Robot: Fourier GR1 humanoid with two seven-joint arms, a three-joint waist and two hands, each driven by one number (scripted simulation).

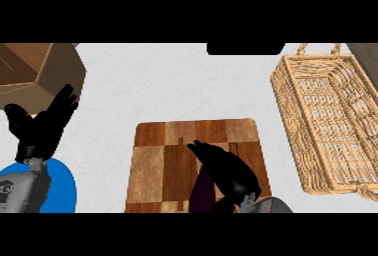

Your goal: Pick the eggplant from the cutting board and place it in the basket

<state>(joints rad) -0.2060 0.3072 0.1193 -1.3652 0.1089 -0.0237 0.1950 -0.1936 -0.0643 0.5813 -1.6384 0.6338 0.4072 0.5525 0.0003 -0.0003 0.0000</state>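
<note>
On the cutting board at the worktop's near edge, the right robot hand lies over the eggplant.
The dark purple eggplant rests on the board's near right part, showing just left of and beneath that hand; whether the hand is closed round it cannot be told. A wicker basket stands along the worktop's right edge, apart from the board. The left robot hand rests spread near the left edge, beside a blue plate; a brown wooden object sits in the far left corner.
</note>
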